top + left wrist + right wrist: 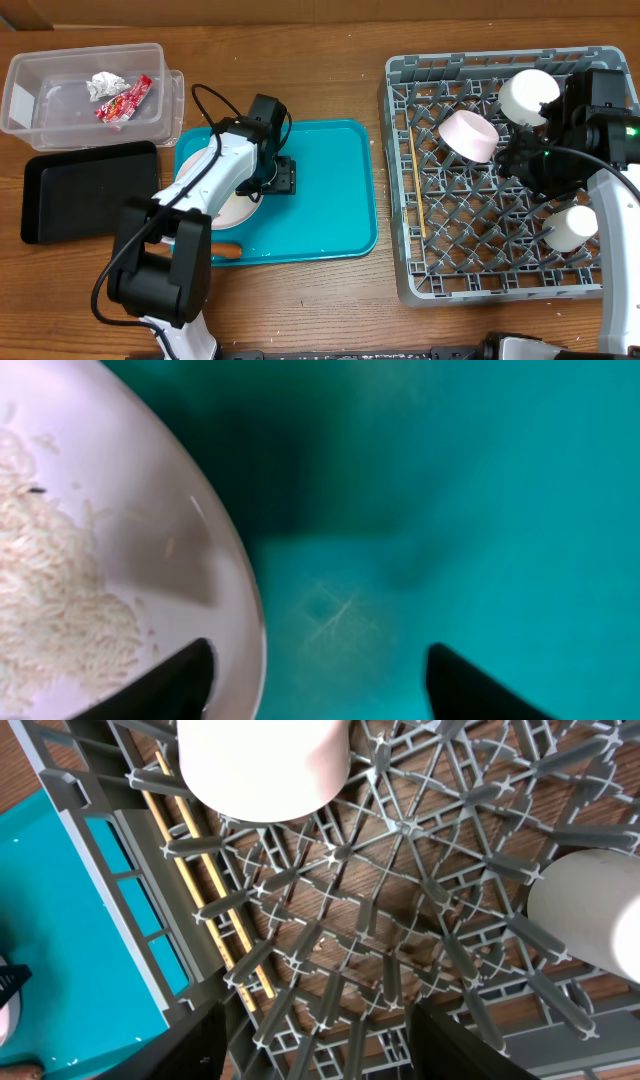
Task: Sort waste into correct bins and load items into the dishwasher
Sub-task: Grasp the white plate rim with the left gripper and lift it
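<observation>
**Both hands open, left one at the plate rim**

The left hand [320, 652] is spread wide and grips nothing. One finger [175, 682] hangs over the edge of the white plate [205, 520], the other over the bare teal tray [450, 490], so the plate's rim runs between them. Whether either finger touches is unclear. Pale rice crumbs [50, 600] lie in a loose heap on the plate.

The right hand [320, 1025] is partly open and empty, poised above the lattice floor of the grey dish rack [400, 920].

In the rack there are one bowl [470, 136], tipped on its side, and two cups: one [528, 94] at the far wall and one [571, 226] nearer the front. Two chopsticks [205, 880] lie side by side along the rack's left wall.

One small sausage [228, 250] sits on the front rim of the teal tray, near the plate.

At the far left of the bench [320, 300], the clear tub [40, 110] holds one crumpled paper [105, 84] and one red wrapper [126, 101]. The black tray [90, 190] lies just in front of the tub.
</observation>
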Tool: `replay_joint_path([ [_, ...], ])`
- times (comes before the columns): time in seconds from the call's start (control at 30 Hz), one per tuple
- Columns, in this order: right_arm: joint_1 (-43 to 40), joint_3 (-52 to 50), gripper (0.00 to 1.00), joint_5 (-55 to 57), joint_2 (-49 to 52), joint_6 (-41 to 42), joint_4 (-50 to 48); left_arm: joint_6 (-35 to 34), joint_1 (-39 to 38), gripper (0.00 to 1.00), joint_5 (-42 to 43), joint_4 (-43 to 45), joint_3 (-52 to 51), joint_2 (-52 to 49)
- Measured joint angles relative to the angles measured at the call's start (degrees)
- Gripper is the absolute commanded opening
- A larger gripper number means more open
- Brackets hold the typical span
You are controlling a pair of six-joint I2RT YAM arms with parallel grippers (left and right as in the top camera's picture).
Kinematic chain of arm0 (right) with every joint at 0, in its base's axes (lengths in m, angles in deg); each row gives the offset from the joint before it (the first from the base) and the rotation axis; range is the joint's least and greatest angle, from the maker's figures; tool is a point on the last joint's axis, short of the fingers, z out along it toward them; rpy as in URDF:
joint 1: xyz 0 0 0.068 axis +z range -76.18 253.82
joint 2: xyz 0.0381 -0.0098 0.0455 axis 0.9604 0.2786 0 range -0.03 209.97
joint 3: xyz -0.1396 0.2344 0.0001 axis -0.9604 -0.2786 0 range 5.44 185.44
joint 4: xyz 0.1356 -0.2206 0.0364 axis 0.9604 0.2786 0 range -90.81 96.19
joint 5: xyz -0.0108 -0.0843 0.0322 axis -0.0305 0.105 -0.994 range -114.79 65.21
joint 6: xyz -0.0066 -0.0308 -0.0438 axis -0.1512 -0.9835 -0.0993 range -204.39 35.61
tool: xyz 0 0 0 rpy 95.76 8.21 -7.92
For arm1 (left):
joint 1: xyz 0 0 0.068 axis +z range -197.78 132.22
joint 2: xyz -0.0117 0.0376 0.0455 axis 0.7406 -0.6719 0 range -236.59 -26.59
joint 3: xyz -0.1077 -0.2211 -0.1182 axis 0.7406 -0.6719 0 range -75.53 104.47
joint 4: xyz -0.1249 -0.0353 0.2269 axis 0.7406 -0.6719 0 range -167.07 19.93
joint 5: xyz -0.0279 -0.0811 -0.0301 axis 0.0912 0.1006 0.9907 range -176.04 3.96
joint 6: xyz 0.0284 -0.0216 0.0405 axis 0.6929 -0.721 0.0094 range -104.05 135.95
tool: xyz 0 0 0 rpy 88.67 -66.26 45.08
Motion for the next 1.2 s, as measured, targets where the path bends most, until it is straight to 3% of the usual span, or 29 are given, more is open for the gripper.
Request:
replay_joint_path([
  [0.33, 0.0, 0.0, 0.61, 0.0, 0.0, 0.0, -0.2, 0.1, 0.0, 0.48, -0.7, -0.2, 0.1, -3.4],
  [0.43, 0.0, 0.0, 0.61, 0.0, 0.0, 0.0, -0.1, 0.2, 0.0, 0.33, -1.5, -0.9, 0.5, -4.0],
  [0.53, 0.0, 0.0, 0.61, 0.0, 0.0, 0.0, -0.2, 0.4, 0.0, 0.11, -3.0, -1.4, 0.9, -4.4],
  [0.6, 0.0, 0.0, 0.61, 0.0, 0.0, 0.0, -0.2, 0.3, 0.0, 0.04, -3.9, -1.7, 1.0, -4.4],
  [0.8, 0.0, 0.0, 0.61, 0.0, 0.0, 0.0, -0.2, 0.5, -0.4, 0.04, -6.8, -3.4, 2.3, -4.7],
  [1.2, 0.0, 0.0, 0.61, 0.0, 0.0, 0.0, -0.2, 0.3, -0.6, 0.04, -9.9, -15.1, 12.1, -7.6],
])
